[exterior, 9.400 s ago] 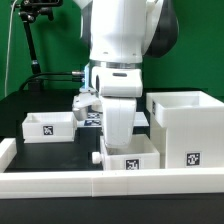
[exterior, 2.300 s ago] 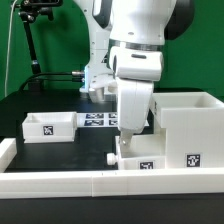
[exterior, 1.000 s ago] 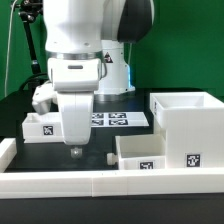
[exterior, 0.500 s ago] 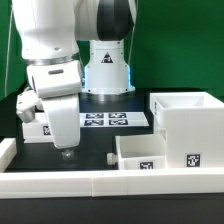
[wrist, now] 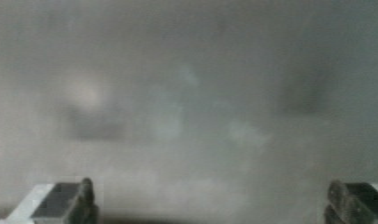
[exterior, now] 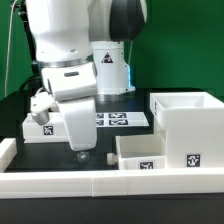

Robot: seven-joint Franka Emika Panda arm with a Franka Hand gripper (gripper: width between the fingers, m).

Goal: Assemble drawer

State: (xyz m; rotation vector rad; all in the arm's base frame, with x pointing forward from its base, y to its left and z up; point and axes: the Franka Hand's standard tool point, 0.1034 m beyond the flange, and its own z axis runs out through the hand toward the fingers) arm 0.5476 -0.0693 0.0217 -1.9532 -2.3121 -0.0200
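The end effector (exterior: 82,153) hangs low over the surface (exterior: 106,140). In the wrist view its fingers (wrist: 61,203) are wide apart, w/ nothing between them. The near tray (exterior: 140,152) lies just beside it, toward the exterior view's right, knob (exterior: 108,158) facing it. The 2nd tray (exterior: 35,130) sits behind, partly hidden. The casing (exterior: 185,120) stands further right.

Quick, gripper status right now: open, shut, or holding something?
Gripper: open, jaws wide apart in the wrist view, nothing seen between them.
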